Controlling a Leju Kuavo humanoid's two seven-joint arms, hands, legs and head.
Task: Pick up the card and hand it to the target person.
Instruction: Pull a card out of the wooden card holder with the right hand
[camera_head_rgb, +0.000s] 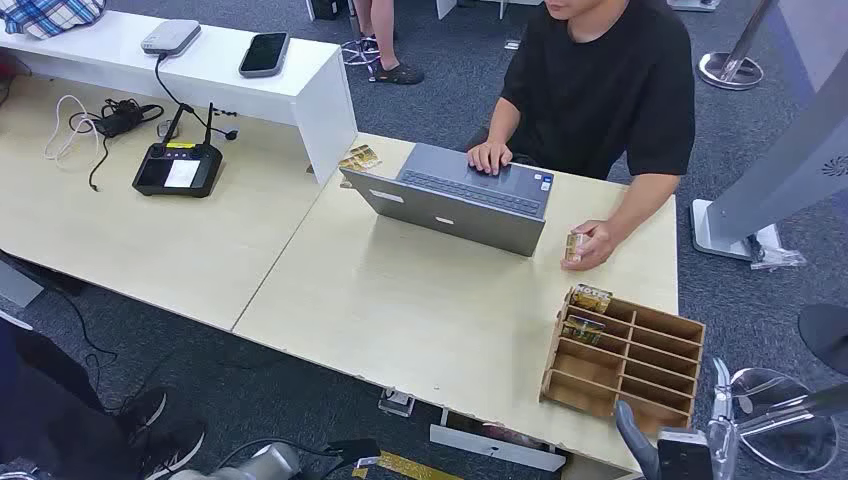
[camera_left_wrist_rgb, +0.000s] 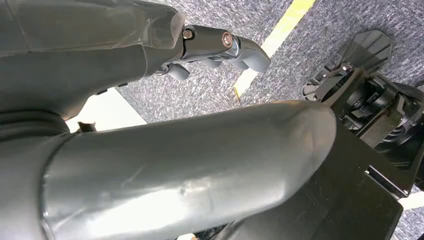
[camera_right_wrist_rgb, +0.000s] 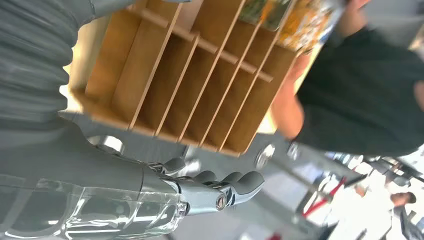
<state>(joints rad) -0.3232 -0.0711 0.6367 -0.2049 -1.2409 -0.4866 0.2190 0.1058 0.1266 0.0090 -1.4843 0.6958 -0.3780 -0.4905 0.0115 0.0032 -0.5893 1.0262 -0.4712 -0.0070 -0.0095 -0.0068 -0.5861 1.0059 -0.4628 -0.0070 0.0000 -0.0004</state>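
A wooden card rack (camera_head_rgb: 625, 365) with open compartments stands on the light desk (camera_head_rgb: 420, 300), at its near corner on the robot's right. 2 cards sit in the rack's far-left compartments: one card (camera_head_rgb: 591, 297) stands at the far-left corner and a second card (camera_head_rgb: 583, 329) lies in the compartment just nearer the robot.

Beyond the rack a person in a black shirt (camera_head_rgb: 605, 80) sits at the far side of the desk. The person's hand (camera_head_rgb: 592, 245) holds another card (camera_head_rgb: 574, 247) upright, just past the rack's far-left corner. Their other hand (camera_head_rgb: 490, 156) rests on the touchpad of a grey laptop (camera_head_rgb: 455, 200), which stands farther from the rack, toward the desk's middle.

The right robot hand (camera_right_wrist_rgb: 220, 187) hangs off the rack's near edge, below the desk top; it holds nothing and its dark fingers (camera_right_wrist_rgb: 240, 182) lie side by side, gently bent rather than clenched. The left robot hand (camera_left_wrist_rgb: 215, 50) hangs low over grey carpet (camera_left_wrist_rgb: 200, 95) crossed by a yellow line (camera_left_wrist_rgb: 280, 35), well away from the rack, its fingers extended and only slightly bent, holding nothing.

Far from the rack, on the neighbouring desk, lie a black controller (camera_head_rgb: 180, 165) and a white shelf (camera_head_rgb: 200, 70) carrying a phone (camera_head_rgb: 264, 53).
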